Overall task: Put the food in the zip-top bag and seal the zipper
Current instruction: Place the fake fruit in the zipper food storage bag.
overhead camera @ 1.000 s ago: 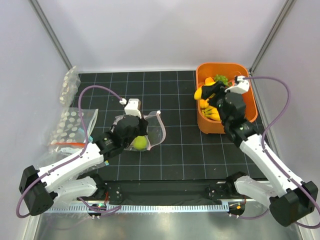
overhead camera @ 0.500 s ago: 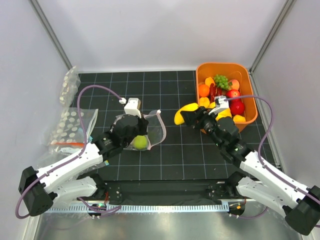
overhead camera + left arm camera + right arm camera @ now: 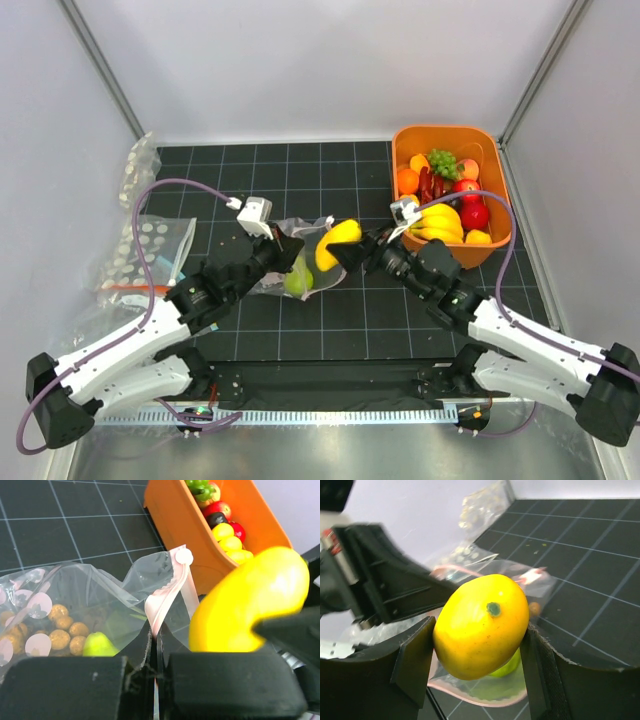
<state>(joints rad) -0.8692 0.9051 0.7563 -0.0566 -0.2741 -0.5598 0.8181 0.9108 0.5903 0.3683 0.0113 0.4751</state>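
Note:
My right gripper (image 3: 345, 252) is shut on a yellow toy fruit (image 3: 334, 243), a curved mango-like piece, held just right of the mouth of the zip-top bag (image 3: 298, 262). It is in the middle of the right wrist view (image 3: 481, 625). My left gripper (image 3: 292, 258) is shut on the bag's pink zipper (image 3: 169, 591) and lifts the rim. Inside the bag lie a green pear (image 3: 98, 645) and a brown nut-like cluster (image 3: 62, 630). The yellow fruit also shows at the right of the left wrist view (image 3: 247, 602).
An orange tub (image 3: 497, 195) at the back right holds bananas (image 3: 440, 222), red, orange and green toy fruits. Clear bags with white dots (image 3: 145, 255) lie at the left edge; another (image 3: 138, 170) lies at the back left corner.
My right arm has lifted the yellow fruit out of the orange tub and carried it left to the bag's mouth. My left gripper has raised and tilted the bag's rim toward it.

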